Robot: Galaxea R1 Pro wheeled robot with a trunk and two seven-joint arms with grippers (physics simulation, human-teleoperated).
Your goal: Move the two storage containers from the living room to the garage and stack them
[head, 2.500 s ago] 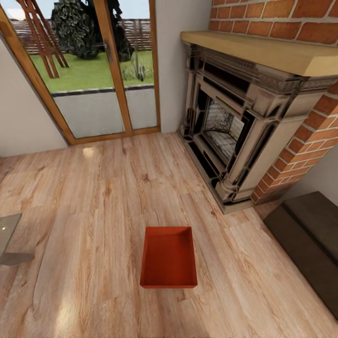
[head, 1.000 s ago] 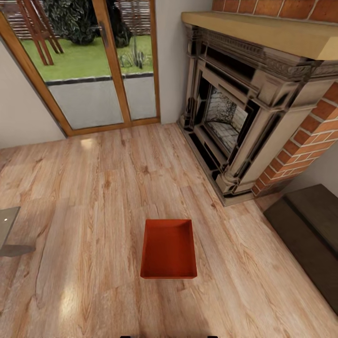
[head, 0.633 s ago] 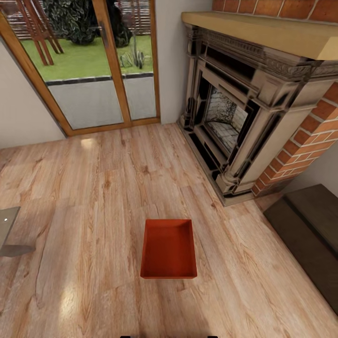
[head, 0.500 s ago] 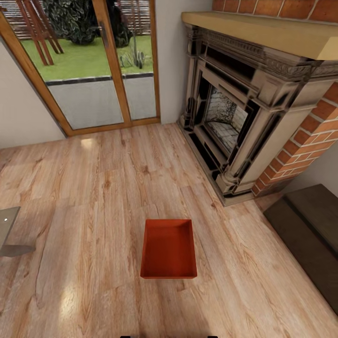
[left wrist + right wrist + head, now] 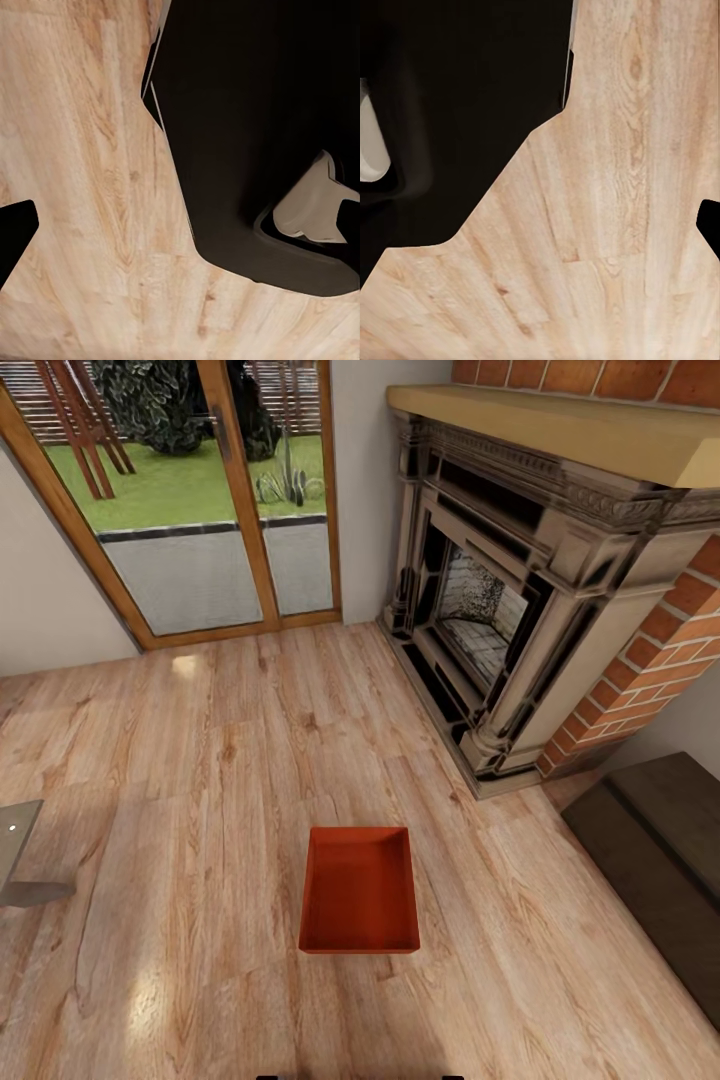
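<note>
You face one orange-red container (image 5: 360, 905) lying flat and open-topped on the light plank floor (image 5: 200, 760) of the living room, low and centred in the head view, its long sides running away from you. Bare floor surrounds it on all four sides, with wide room to its left and beyond it toward the glass doors (image 5: 190, 500). To the right, the carved stone fireplace (image 5: 520, 600) with its brick wall (image 5: 660, 680) juts out at an angle; its nearest corner base stands well apart from the container. Farther right, a dark low bench (image 5: 660, 860) closes off that side. At the far left edge a grey table corner (image 5: 15, 860) pokes in. Both wrist views look down on planks past the robot's black body (image 5: 255, 135). You cannot tell how the fingers of either gripper stand.
</note>
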